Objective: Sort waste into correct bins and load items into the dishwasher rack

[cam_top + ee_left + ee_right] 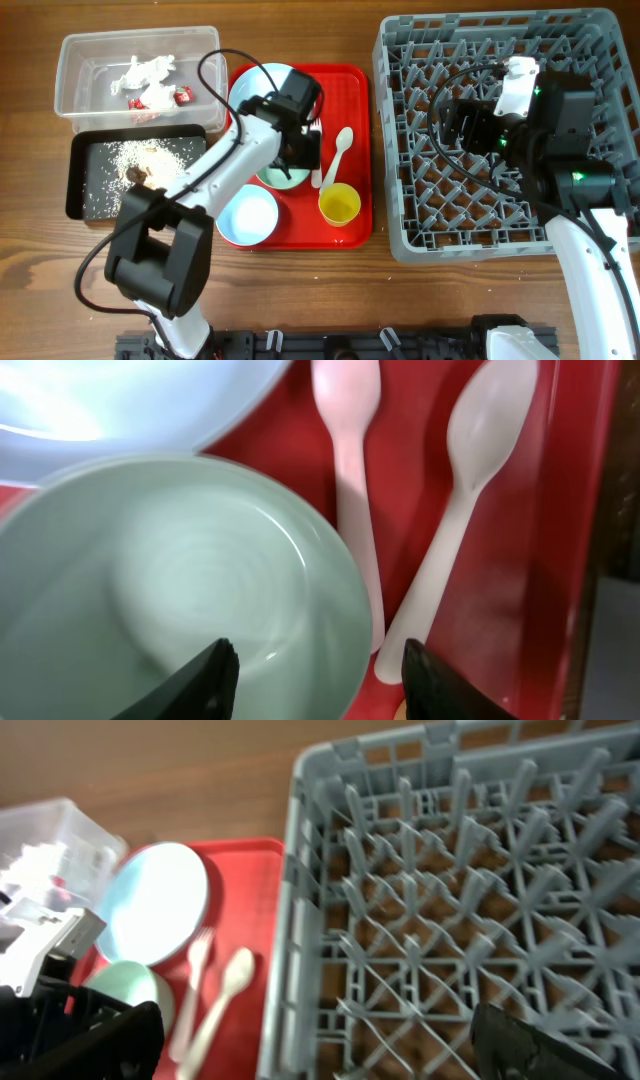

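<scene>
The left gripper is held spread astride the rim of the pale green bowl on the mid-worktop red tray, crowded by fork and spoon. The right gripper is spread over the right-edge dishwasher rack.

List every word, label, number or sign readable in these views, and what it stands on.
No text can be read.
Crumpled white and red wrappers in the clear plastic rectangular tub: any print is too small to tell.
Grey plastic lattice rack, flat red tray: no markings visible.
</scene>
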### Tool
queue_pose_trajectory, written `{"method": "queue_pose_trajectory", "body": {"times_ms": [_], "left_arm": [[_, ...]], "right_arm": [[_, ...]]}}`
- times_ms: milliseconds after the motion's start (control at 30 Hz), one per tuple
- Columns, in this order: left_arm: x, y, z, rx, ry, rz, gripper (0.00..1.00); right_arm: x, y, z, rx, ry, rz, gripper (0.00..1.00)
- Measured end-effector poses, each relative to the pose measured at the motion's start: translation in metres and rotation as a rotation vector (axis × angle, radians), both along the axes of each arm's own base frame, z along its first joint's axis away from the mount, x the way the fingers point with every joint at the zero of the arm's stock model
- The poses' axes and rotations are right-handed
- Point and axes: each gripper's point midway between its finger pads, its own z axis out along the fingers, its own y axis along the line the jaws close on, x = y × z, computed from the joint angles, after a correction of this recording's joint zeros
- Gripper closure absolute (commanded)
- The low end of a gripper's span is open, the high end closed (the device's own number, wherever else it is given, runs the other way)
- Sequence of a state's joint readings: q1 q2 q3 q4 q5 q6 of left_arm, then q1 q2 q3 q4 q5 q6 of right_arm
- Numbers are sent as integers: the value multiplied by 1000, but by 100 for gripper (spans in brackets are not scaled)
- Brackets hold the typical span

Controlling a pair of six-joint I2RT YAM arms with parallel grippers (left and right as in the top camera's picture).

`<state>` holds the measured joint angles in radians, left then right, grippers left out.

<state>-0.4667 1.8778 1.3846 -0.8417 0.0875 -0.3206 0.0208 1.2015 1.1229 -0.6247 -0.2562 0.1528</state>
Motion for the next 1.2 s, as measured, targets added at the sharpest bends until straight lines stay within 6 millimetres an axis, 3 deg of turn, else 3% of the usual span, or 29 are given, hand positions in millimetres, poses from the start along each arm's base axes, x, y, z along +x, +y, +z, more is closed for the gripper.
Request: {"method": "queue_pose_trajectory", "body": {"times_ms": [133, 267, 400, 533, 667, 733, 833, 867, 1067, 1200], "left_arm": [[15, 20, 38, -97, 1, 75, 42], [14, 62, 76, -182, 2, 188, 43], [14, 101, 95, -208, -13, 292, 39], [11, 125, 98, -212, -2, 360, 38], [14, 148, 98, -206, -6, 417, 37], [15, 157, 97, -187, -13, 438, 33], [15, 165, 95, -148, -22, 448, 30], [15, 170, 94, -118, -30, 454, 29], [22, 191, 93, -4, -83, 487, 27], [23, 196, 93, 18, -90, 494, 27]], "right_arm": [[5, 7, 10, 60, -32, 8, 7], [18, 25, 16, 161, -50, 1, 15], [25, 87, 2, 239, -4, 104, 18], [18, 165, -35, 244, 145, 243, 22], [18, 217, -50, 181, 208, 312, 39], [19, 235, -71, 142, 239, 318, 40], [21, 240, -110, 94, 308, 297, 41], [22, 240, -138, 70, 363, 281, 43], [18, 244, -204, 60, 507, 255, 60], [13, 244, -223, 61, 561, 241, 83]]}}
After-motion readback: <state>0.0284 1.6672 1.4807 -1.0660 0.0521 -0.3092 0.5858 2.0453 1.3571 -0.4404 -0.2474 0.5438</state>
